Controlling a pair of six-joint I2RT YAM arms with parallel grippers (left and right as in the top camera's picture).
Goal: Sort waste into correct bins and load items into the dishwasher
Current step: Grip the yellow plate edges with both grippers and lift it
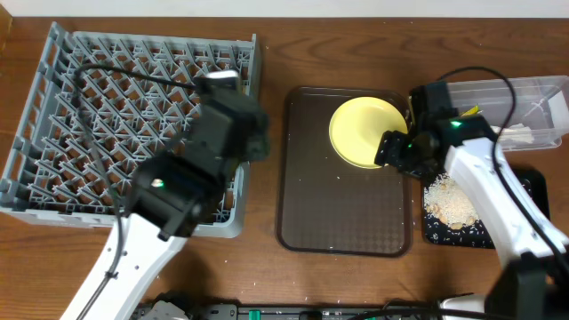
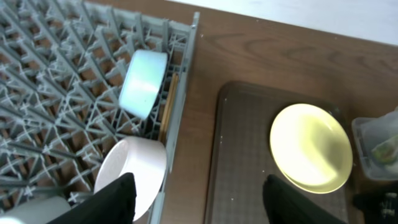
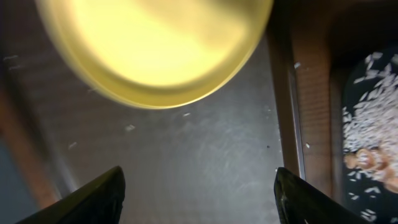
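The yellow plate [image 1: 363, 132] lies at the back right of the brown serving tray [image 1: 342, 213]; it also shows in the left wrist view [image 2: 311, 146] and the right wrist view [image 3: 155, 50]. My right gripper [image 1: 393, 149] is open and empty at the plate's right edge, low over the tray [image 3: 202, 199]. My left gripper [image 1: 252, 142] is open and empty over the grey dish rack's [image 1: 53, 116] right wall [image 2: 202, 205]. In the rack stand the light blue bowl [image 2: 143, 84], the white bowl [image 2: 134, 177] and the chopsticks [image 2: 166, 115].
The clear tub [image 1: 533, 93] at the back right holds a white napkin [image 1: 516, 135] and a wrapper [image 2: 385, 148]. The black tray [image 1: 533, 191] in front of it holds rice scraps [image 1: 449, 203], also in the right wrist view [image 3: 370, 124]. A few grains lie on the brown tray.
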